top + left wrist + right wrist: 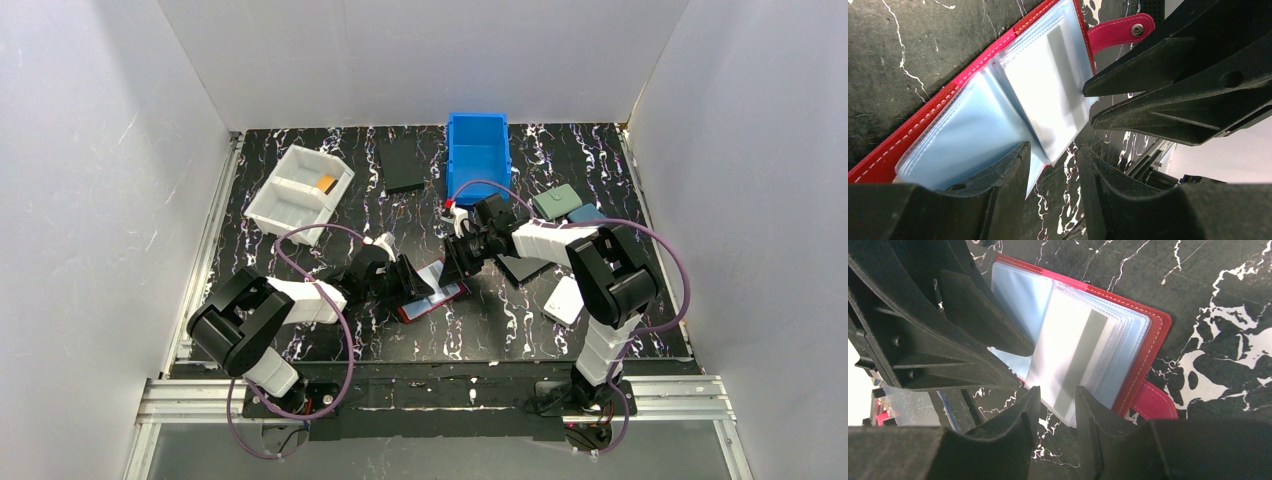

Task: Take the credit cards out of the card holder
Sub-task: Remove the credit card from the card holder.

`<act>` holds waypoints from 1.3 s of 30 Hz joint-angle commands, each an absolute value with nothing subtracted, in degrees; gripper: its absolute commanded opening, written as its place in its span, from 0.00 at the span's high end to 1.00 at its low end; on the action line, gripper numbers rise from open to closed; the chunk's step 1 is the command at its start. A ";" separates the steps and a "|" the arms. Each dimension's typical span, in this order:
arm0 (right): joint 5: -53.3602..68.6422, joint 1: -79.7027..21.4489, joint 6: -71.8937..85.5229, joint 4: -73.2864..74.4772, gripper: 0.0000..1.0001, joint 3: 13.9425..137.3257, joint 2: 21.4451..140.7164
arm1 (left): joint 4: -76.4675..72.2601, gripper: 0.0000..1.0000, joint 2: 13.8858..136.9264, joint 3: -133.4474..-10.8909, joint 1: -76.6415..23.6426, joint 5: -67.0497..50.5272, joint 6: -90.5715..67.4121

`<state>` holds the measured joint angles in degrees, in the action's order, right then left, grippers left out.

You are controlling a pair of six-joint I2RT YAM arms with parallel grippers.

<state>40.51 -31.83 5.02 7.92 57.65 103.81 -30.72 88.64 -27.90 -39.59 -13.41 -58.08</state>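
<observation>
Reckoning I'm halfway: orange card (325, 183) in white tray (296, 152), whitish card (1068, 350) inside red card holder (1154, 340); left hand (1052, 162) and right hand (1058, 396) half-open, empty.

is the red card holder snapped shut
No, the card holder lies spread open, with a whitish card showing inside a clear sleeve.

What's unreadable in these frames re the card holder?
- Top view: card holder pockets, too small and covered by left gripper and right gripper.
- Right wrist view: any cards behind the whitish card, hidden by stacked cloudy sleeves.
- Left wrist view: holder's near edge, behind the left gripper's finger.
</observation>
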 commanded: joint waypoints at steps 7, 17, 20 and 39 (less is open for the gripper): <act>35.61 -31.55 7.05 6.50 0.60 58.21 104.15 | -29.90 0.62 90.81 -28.49 -40.03 -13.63 -57.62; 33.21 -31.55 5.10 7.68 0.60 58.31 103.10 | -29.88 0.62 91.46 -28.21 -40.08 -13.27 -57.83; 36.72 -31.68 5.18 7.39 0.60 58.48 103.60 | -29.92 0.62 91.73 -28.34 -40.08 -13.51 -57.84; 35.38 -32.08 7.95 7.37 0.60 58.63 105.65 | -30.58 0.67 93.81 -28.66 -40.08 -14.70 -57.67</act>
